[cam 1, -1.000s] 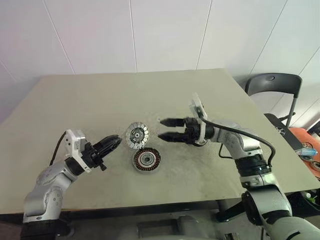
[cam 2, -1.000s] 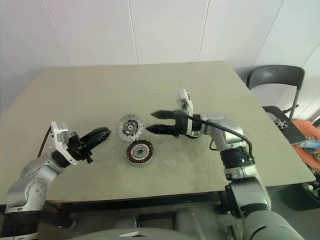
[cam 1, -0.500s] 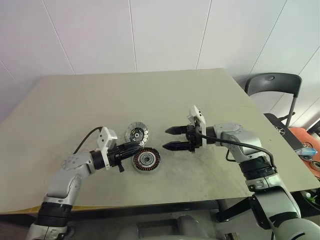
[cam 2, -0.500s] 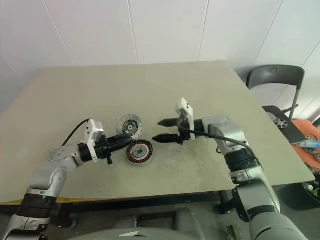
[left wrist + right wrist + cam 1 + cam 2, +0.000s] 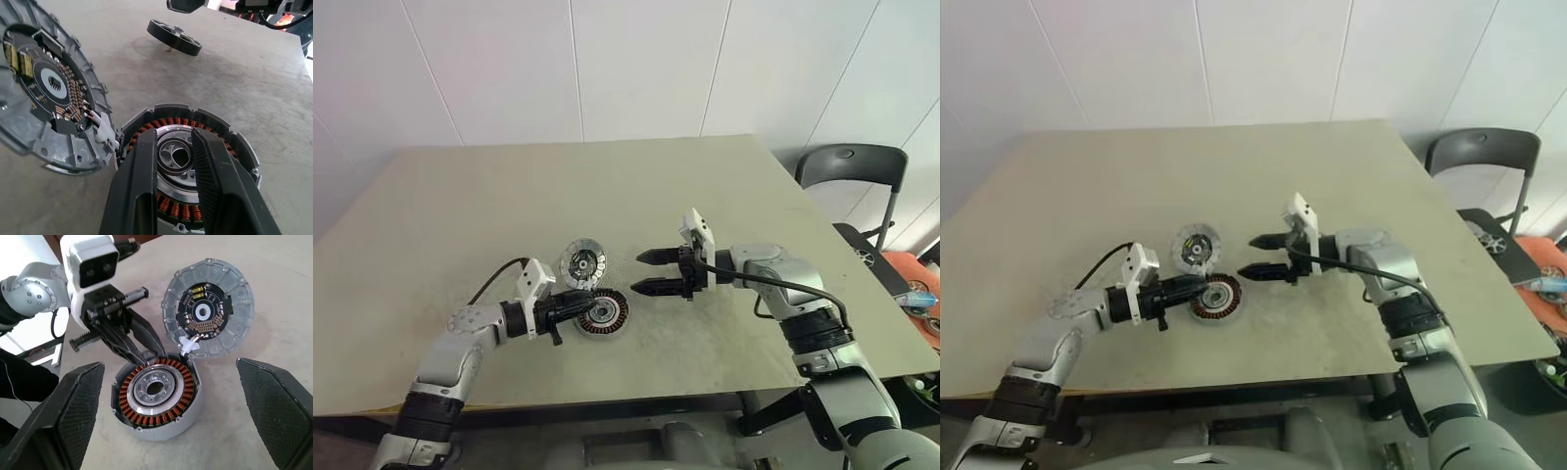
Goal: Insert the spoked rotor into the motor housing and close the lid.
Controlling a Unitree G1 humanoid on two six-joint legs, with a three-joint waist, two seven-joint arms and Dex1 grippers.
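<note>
Nearest, the left gripper (image 5: pixel 590 305), fingers narrowly parted and holding a small metal ring, reaches over the motor housing (image 5: pixel 603 311) on the table (image 5: pixel 460 196). Just behind, the lid (image 5: pixel 581 264) leans tilted against it. The right gripper (image 5: pixel 638 272) hovers wide open. A careless nudge could topple the lid.

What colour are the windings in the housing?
Copper-brown, ringing a silvery hub in the housing; clearest in the right wrist view.
</note>
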